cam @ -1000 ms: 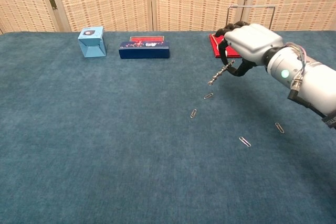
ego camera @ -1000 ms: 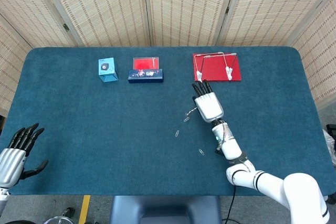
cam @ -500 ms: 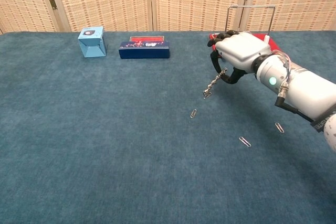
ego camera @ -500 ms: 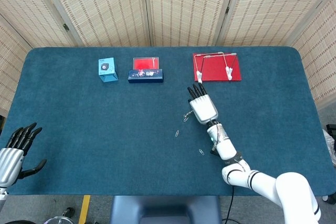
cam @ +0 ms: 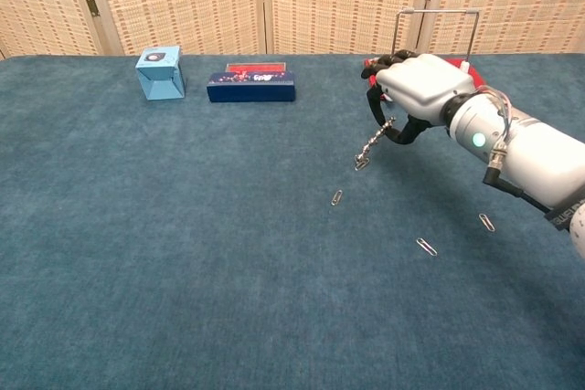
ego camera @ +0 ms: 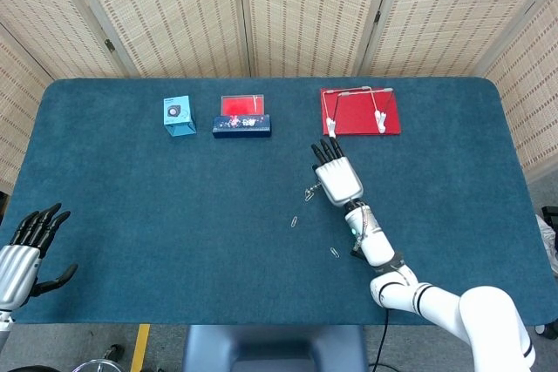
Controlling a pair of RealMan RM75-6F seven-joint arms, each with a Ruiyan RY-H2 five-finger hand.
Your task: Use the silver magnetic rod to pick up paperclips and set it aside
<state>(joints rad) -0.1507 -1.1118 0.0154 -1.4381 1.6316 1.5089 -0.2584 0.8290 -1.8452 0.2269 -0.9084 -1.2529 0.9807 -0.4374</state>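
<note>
My right hand (cam: 416, 89) (ego camera: 336, 176) grips the silver magnetic rod (cam: 375, 144), which slants down to the left with a paperclip hanging at its tip (cam: 362, 163), just above the cloth. In the head view the rod's tip (ego camera: 310, 191) pokes out left of the hand. Three loose paperclips lie on the blue table: one (cam: 336, 197) (ego camera: 295, 222) below the rod's tip, one (cam: 426, 247) (ego camera: 335, 253) nearer me, one (cam: 486, 222) at the right, under my forearm. My left hand (ego camera: 24, 248) hovers open at the table's near left corner.
A light blue box (cam: 160, 72) (ego camera: 179, 115) and a dark blue box with a red lid (cam: 251, 85) (ego camera: 241, 119) stand at the back. A red tray with a metal frame (ego camera: 360, 111) (cam: 437, 14) sits behind my right hand.
My right hand shifted left and lowered the rod; the paperclip that lay under its tip now hangs from it. In the last half second it barely moved.
</note>
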